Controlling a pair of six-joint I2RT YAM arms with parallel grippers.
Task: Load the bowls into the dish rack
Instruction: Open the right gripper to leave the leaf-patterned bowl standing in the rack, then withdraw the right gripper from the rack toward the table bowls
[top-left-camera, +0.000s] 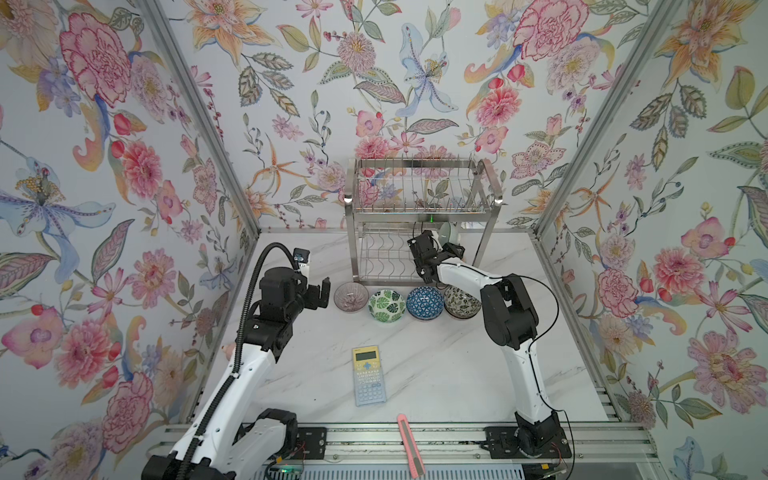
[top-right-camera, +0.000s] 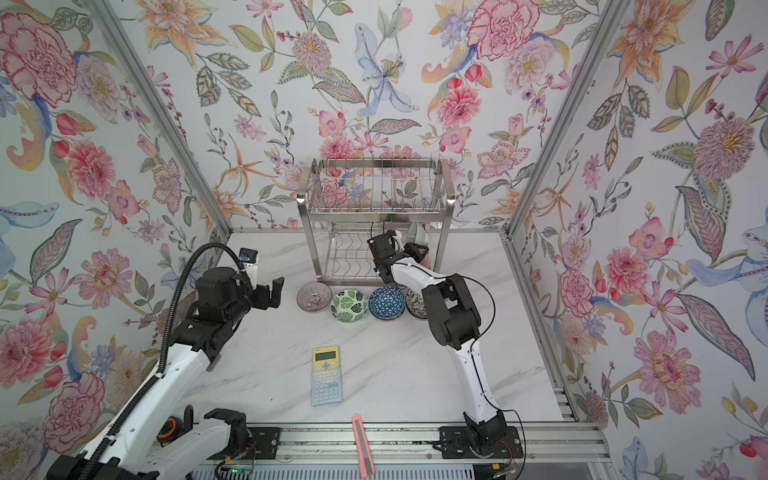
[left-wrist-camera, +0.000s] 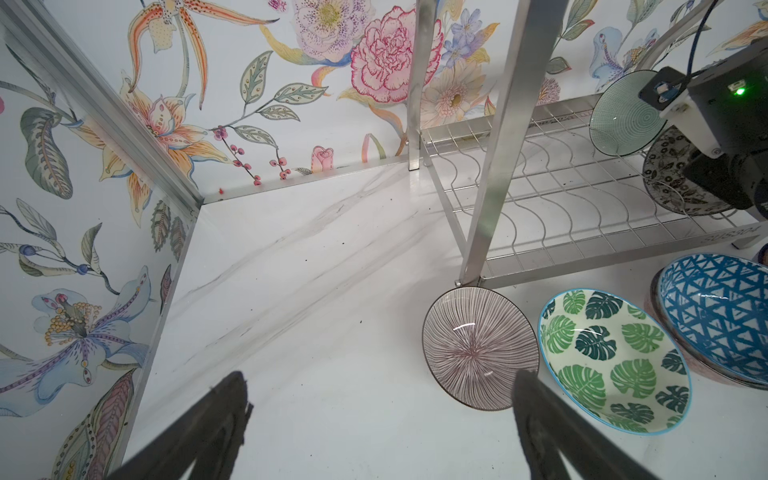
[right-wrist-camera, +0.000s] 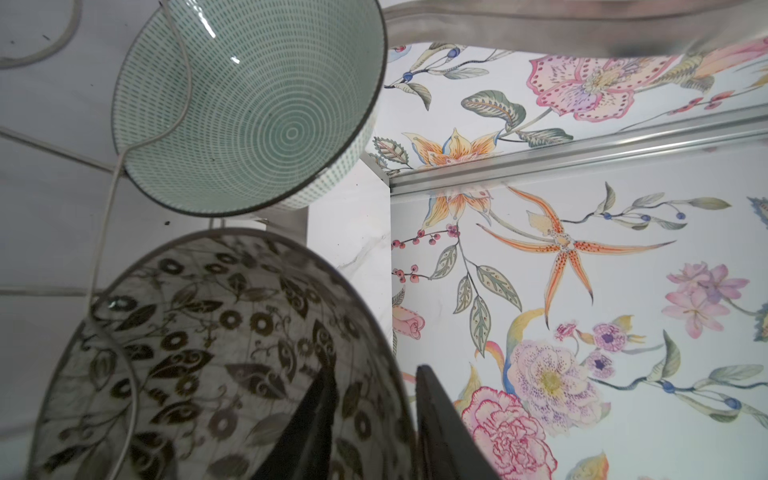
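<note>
A black-and-white floral bowl (right-wrist-camera: 199, 353) stands on edge in the lower tier of the dish rack (top-left-camera: 395, 212), beside a celadon bowl (right-wrist-camera: 249, 108). The right gripper (right-wrist-camera: 374, 370) straddles the floral bowl's rim, fingers parted. The left gripper (left-wrist-camera: 378, 374) hangs spread wide near the pinkish bowl (left-wrist-camera: 478, 349). In both top views the right arm (top-left-camera: 461, 272) hides that floral bowl.

**Two bowls racked, four waiting**

The tall two-tier stainless wire dish rack (top-left-camera: 415, 213) stands upright. At its lower tier's right end I see a pale celadon ringed ceramic bowl (right-wrist-camera: 249, 108) and a black-and-white floral ceramic bowl (right-wrist-camera: 208, 353), both on edge. Along the rack's front, rims up, sit a pinkish striped bowl (top-left-camera: 351, 296), a green-leaf bowl (top-left-camera: 386, 305), a blue triangle-mosaic bowl (top-left-camera: 424, 302) and a second floral bowl (top-left-camera: 462, 302).
</note>
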